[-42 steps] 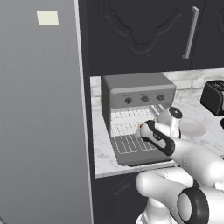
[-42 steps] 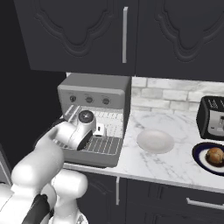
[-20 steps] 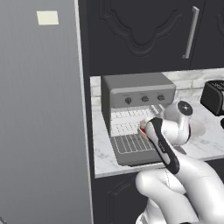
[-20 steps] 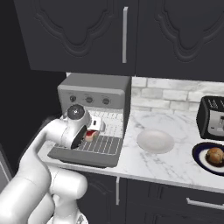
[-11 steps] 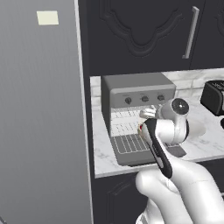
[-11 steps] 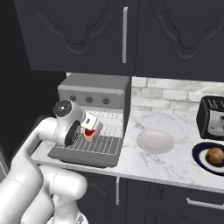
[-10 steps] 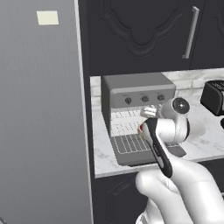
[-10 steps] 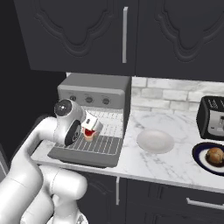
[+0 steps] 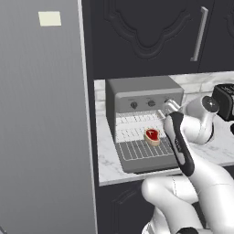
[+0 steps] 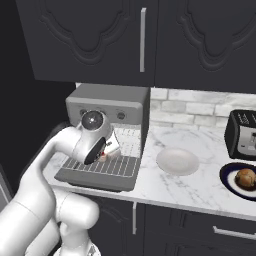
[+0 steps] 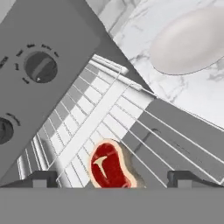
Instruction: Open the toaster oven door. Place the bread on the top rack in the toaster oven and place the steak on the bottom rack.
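In the left base view, the steak [image 9: 152,135] is seen lying on the pulled-out rack [image 9: 137,142] over the open door [image 9: 148,161] of the oven [image 9: 141,93], just left of the hand [image 9: 165,109].

In the right base view, the bread [image 10: 245,178] is seen on a dark plate [image 10: 229,181] at the right of the worktop [image 10: 195,187]; a pale bowl [image 10: 177,161] stands between oven and plate.

In the hand view, the steak is seen free on the rack between the fingertips [image 11: 43,178], which are spread wide and touch nothing.
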You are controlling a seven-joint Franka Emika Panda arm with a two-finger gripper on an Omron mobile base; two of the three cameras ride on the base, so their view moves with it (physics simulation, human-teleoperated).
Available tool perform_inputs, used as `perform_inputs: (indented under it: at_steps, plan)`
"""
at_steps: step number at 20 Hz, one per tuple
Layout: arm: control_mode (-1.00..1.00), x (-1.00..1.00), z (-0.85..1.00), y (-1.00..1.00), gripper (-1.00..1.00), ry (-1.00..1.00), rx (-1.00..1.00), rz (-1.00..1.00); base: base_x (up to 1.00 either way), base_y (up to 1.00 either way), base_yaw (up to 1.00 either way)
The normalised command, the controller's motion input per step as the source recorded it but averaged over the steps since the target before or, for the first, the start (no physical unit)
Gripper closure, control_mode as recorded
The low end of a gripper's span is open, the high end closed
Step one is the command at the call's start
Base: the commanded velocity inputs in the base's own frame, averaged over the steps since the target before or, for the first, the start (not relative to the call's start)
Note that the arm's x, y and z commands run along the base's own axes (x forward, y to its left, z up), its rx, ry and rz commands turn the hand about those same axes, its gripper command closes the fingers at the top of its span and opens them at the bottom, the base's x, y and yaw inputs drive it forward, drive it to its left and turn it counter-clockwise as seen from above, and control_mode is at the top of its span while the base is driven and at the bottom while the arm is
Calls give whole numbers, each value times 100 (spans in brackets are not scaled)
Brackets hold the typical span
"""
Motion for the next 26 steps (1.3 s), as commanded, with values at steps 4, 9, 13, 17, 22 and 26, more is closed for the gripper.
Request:
perform_inputs:
  at_steps: [4,9,13,17,22,26]
  plan:
    - [-100,-12,11,1,-100,-3,62,-54,0,0,0]
    - [-100,0,0,2,-100,-1,71,-56,0,0,0]
    - [-100,0,0,11,-100,-9,78,-55,0,0,0]
    - [-100,1,0,28,-100,-10,78,-48,0,0,0]
    - [-100,13,0,35,-100,-3,81,-36,0,0,0]
    - [-100,17,0,43,-100,0,76,-30,0,0,0]
